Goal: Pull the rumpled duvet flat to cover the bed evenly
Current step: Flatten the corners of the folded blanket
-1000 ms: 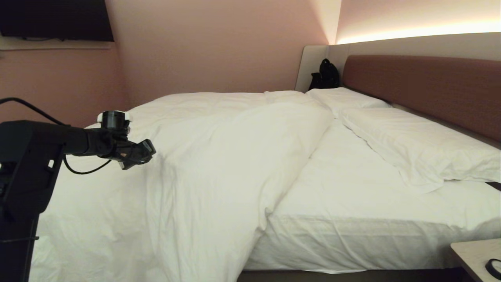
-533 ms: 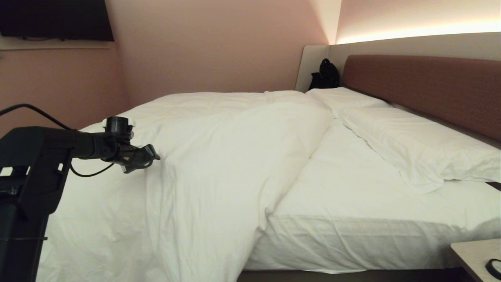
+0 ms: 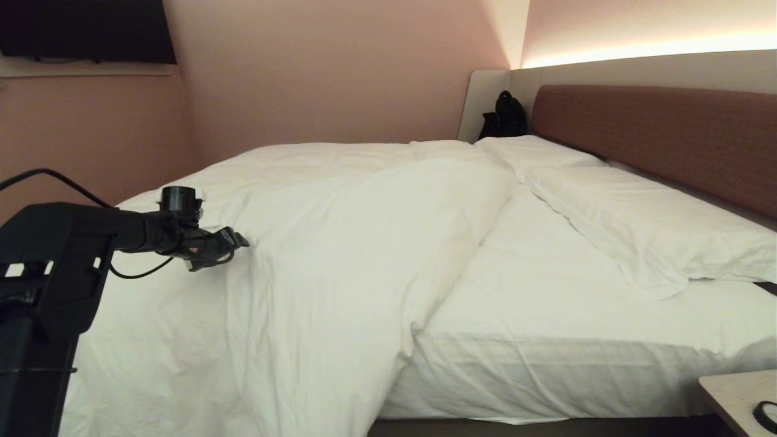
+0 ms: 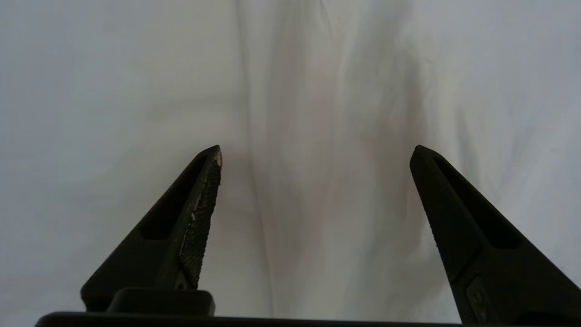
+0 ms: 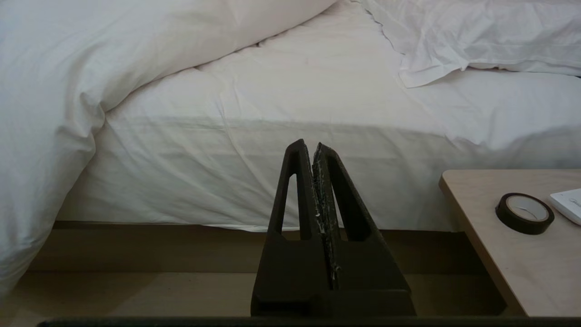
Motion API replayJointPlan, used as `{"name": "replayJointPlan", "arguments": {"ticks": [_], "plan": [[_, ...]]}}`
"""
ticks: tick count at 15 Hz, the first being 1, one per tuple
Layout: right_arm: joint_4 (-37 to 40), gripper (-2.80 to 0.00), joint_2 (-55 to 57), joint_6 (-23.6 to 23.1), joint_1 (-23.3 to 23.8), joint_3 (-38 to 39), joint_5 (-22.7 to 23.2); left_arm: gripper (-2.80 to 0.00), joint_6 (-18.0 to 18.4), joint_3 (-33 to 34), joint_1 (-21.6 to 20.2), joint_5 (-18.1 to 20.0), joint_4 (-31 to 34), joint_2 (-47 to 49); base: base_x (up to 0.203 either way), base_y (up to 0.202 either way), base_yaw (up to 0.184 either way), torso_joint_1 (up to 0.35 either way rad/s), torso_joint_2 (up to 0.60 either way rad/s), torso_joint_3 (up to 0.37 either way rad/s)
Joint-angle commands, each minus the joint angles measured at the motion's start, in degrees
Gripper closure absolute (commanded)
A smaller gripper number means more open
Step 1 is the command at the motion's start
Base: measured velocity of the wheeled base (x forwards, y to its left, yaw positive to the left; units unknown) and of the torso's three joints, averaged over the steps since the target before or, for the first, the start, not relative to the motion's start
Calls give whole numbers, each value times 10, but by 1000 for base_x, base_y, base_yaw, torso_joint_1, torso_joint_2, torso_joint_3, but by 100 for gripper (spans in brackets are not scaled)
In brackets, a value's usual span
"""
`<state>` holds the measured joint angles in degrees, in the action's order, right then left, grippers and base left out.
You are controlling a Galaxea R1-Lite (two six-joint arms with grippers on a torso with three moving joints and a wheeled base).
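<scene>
Duvet (image 3: pixel 340 243) lies bunched on the foot half of the bed (image 3: pixel 546 291), its edge running diagonally from the far pillow (image 3: pixel 534 153) down to the near side, where it hangs over the mattress edge toward the floor. Head half of the bed is bare sheet, with the near pillow (image 3: pixel 655 224) against the headboard (image 3: pixel 661 139). Black bag (image 3: pixel 504 115) sits in the corner beyond the headboard.

Left tool (image 3: pixel 234 246) is over the duvet's near-foot part; fingers (image 4: pixel 199 213) spread wide, nothing between them, only wrinkled duvet cloth (image 4: pixel 317 136) in front. Whether the tips touch the cloth can't be told.

Right tool (image 5: pixel 314 150) is parked low beside the bed, fingers pressed together, empty, pointing at the mattress side. Next to it a worktop (image 5: pixel 490 245) carries a tape roll (image 5: pixel 524 212) and a white flat item (image 5: pixel 569 204) at its edge. No containers in view.

Versus a second ago: left tool was closed, now spread wide; the arm sits slightly lower over the duvet. Duvet, pillows and right tool unchanged.
</scene>
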<state>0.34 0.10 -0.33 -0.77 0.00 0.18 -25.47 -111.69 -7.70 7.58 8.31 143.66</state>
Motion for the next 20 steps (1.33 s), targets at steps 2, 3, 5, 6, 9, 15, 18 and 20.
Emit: {"name": "replayJointPlan", "arguments": {"ticks": [2,3,5,6,9,15,18,20], "plan": [[0,0,0,0,0,0,0,-280,-1,0,0,1,0,16,0,0,0,0,0,0],[0,0,0,0,0,0,0,-280,-2,0,1,5,1,18,0,0,0,0,0,0],[0,0,0,0,0,0,0,-280,-2,-1,2,6,1,21,0,0,0,0,0,0],[0,0,0,0,0,0,0,-280,0,-1,7,7,1,23,0,0,0,0,0,0],[0,0,0,0,0,0,0,-280,0,-1,21,15,-1,21,0,0,0,0,0,0],[0,0,0,0,0,0,0,-280,-35,-1,29,102,0,10,0,0,0,0,0,0],[0,0,0,0,0,0,0,-280,-49,-1,30,133,2,3,0,0,0,0,0,0],[0,0,0,0,0,0,0,-280,-56,0,30,152,4,0,0,0,0,0,0,0]]}}
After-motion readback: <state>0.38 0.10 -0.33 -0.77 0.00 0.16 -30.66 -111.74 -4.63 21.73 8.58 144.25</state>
